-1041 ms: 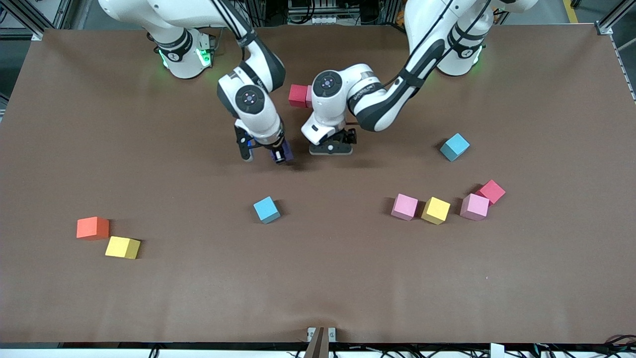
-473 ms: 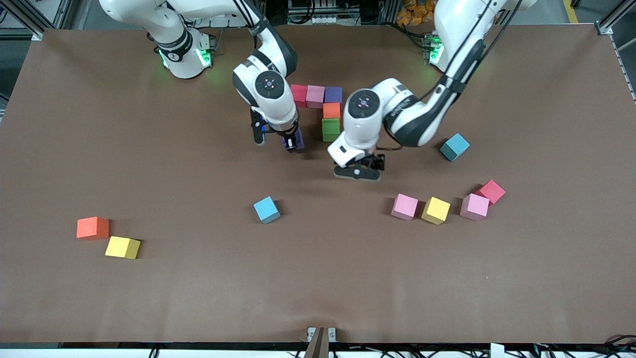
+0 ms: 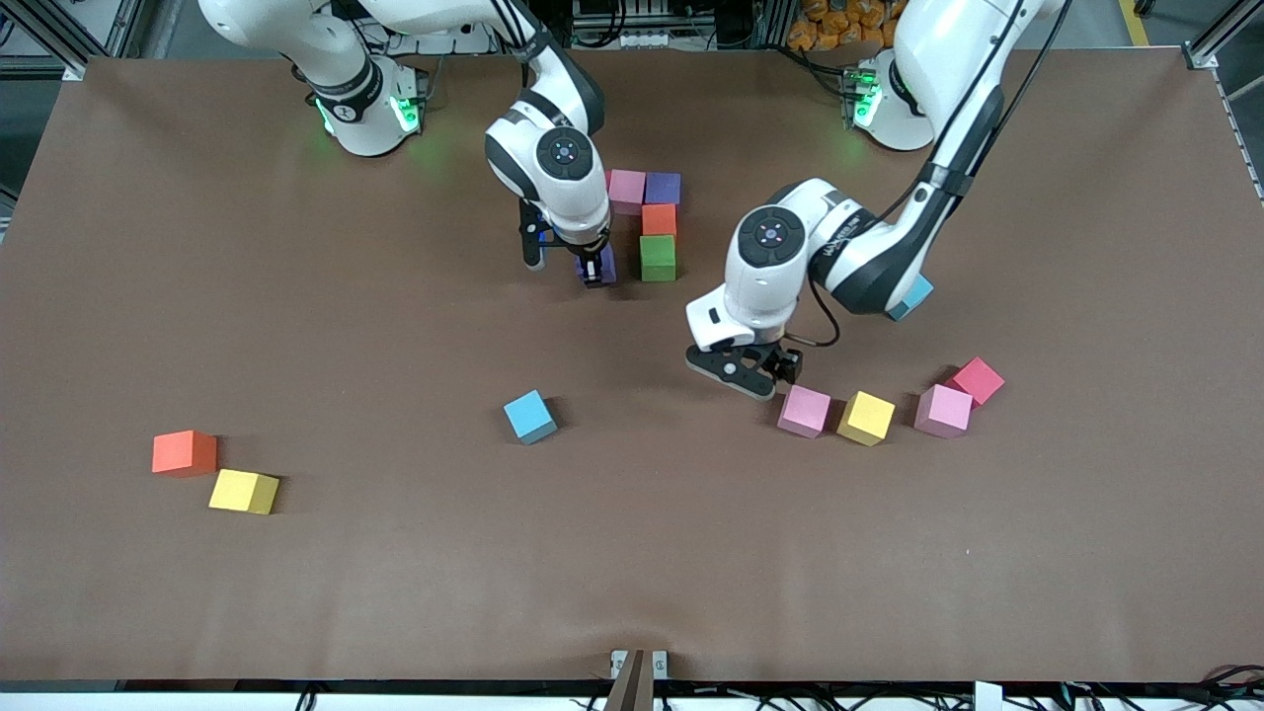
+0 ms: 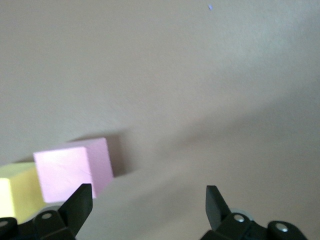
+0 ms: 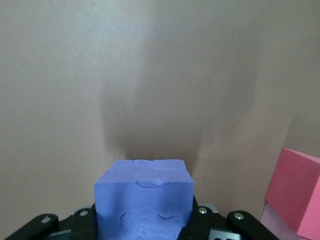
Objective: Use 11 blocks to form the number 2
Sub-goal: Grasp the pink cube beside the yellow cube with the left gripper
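So the right gripper (image 3: 591,269) is clamped tight on a purple block (image 5: 144,200), hanging over the table just at 9 o'clock of the green block (image 3: 658,258). That green one sits under an orange block (image 3: 659,218), with a pink block (image 3: 626,190) and another purple block (image 3: 663,187) in a row above, so the number 2 is only partly built. The left gripper (image 3: 748,372) has its jaws spread wide, holding nothing, well above the table near a loose pink block (image 4: 74,168) with a yellow block (image 3: 866,418) touching it at 3 o'clock.
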Robot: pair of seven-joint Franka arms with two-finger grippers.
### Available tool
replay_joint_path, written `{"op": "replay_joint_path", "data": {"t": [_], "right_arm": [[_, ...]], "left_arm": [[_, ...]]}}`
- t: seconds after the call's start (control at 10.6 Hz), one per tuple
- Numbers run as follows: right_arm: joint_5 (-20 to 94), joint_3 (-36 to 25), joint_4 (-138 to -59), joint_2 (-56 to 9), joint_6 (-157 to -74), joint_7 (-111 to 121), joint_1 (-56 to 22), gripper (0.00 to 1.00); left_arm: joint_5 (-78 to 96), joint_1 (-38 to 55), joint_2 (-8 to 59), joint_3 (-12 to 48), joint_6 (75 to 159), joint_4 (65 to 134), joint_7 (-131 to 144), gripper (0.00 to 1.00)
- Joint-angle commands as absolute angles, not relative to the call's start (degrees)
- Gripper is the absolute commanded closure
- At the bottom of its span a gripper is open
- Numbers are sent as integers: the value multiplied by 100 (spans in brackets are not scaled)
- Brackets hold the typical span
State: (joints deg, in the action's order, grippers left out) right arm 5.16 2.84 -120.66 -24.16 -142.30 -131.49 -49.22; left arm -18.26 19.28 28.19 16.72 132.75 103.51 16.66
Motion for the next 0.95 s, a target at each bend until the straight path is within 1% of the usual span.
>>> {"op": "replay_joint_path", "data": {"t": [0.0,0.38,0.85], "right_arm": [[238,272,-11848,-2680,-14396,-13745,-5097,100],[229,272,-11804,-2786,-14519,-13851,-5185,100],[237,272,-11733,-2830,-14590,-14010,-5186,100]], "left_arm": [[-1469,1759,2891,1652,13201,10109,1345,0],[-723,1336,3102,1644,13192,9906,1301,0],[-764,1283,3471,1398,13201,9817,1398,0]]}}
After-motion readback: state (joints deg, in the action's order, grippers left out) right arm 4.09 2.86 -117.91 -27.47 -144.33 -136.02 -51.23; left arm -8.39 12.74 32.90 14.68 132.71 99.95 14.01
